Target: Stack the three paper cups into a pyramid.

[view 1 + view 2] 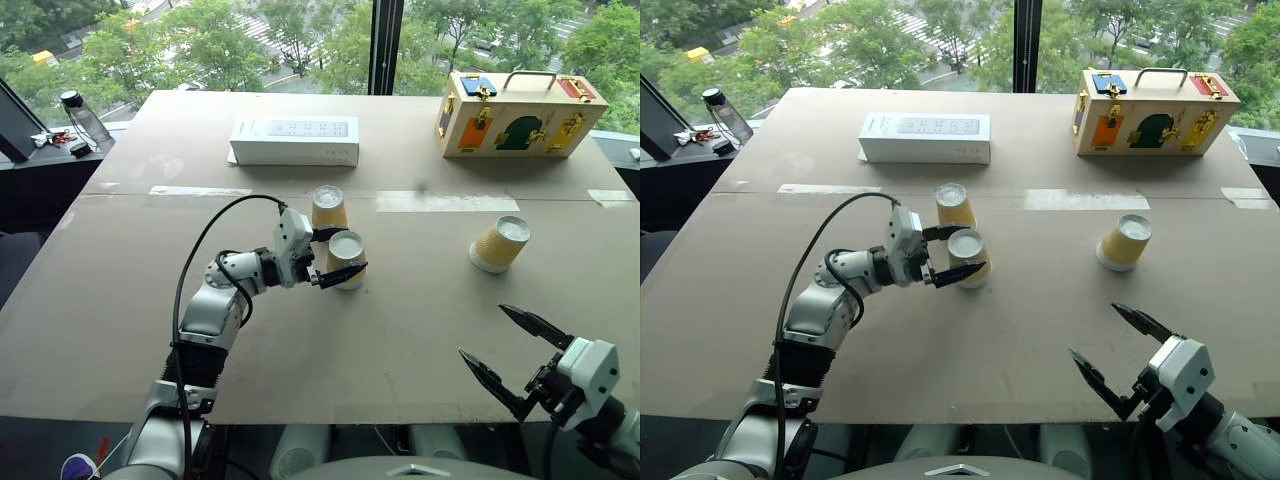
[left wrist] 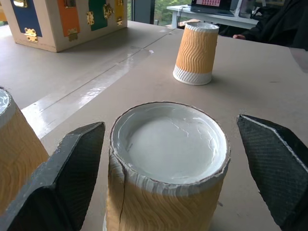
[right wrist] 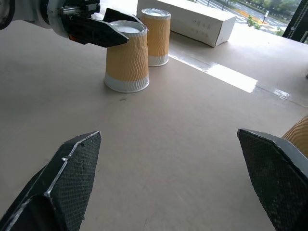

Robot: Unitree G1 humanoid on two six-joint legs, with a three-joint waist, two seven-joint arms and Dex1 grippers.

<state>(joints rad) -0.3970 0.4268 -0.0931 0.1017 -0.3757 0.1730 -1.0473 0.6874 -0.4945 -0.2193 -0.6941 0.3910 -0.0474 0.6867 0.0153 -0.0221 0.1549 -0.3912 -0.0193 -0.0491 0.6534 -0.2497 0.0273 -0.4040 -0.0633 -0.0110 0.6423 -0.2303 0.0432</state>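
Base-building step: left hand [image 1: 338,253] released around yellow-orange ribbed paper cup [image 1: 346,259] beside second cup [image 1: 328,208]; next, fetch third cup [image 1: 499,243].

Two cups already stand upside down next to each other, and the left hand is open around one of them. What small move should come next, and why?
Probably draw the left hand back from the near cup: its fingers stand open on either side, and the cup rests on the table beside the second cup. Then the third cup, standing apart toward the open right hand, can be fetched for the top.
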